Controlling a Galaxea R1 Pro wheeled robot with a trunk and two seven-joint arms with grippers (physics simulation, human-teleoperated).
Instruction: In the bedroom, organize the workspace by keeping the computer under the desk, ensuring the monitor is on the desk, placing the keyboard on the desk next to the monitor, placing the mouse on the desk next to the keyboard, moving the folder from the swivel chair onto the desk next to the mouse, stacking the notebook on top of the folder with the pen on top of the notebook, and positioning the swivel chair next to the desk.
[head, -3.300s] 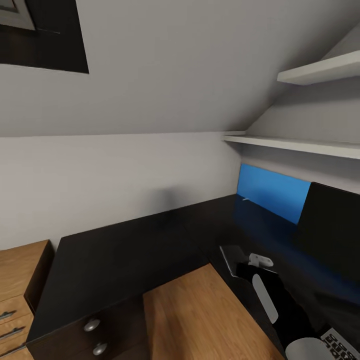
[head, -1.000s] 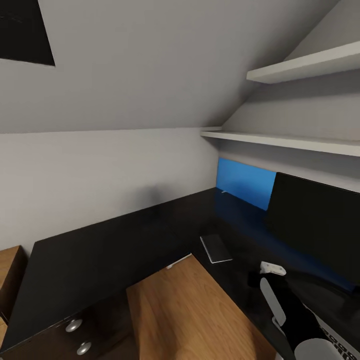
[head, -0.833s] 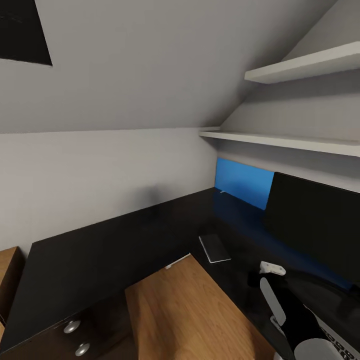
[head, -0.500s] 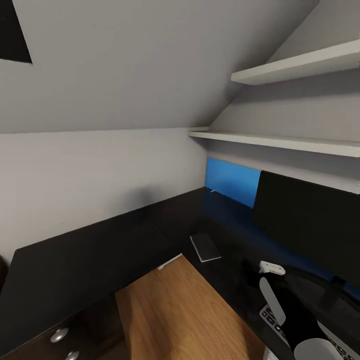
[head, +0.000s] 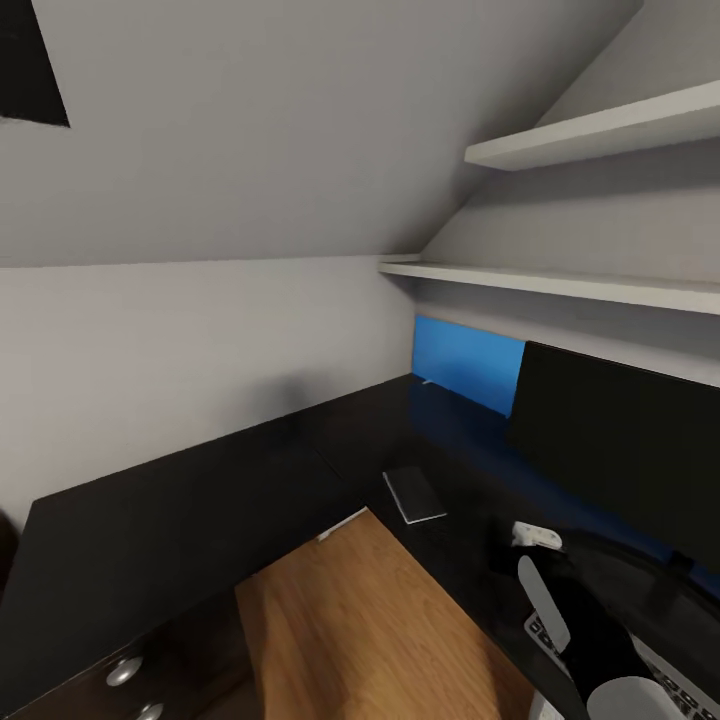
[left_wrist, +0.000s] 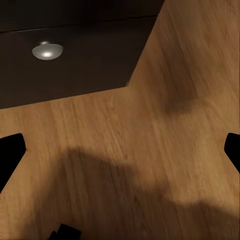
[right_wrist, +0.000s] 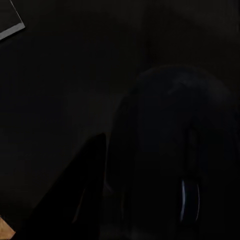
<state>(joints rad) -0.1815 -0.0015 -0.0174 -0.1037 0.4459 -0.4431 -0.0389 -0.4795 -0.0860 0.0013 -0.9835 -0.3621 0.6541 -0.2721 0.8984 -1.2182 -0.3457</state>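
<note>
We see a sloped grey ceiling (head: 300, 120) meeting a pale knee wall (head: 190, 350), two white shelves (head: 590, 135) stepped along the wall beside that slope, a dark window corner (head: 30, 70) set high in it, and warm wooden floor (head: 360, 620) below the wall.

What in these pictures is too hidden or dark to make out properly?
- Keyboard: head view, mostly covered by the right arm and cut off by the frame edge.
- Monitor: head view, cut off by the right edge.
- Right wrist view: nearly black; whether its gripper is open cannot be told.
</note>
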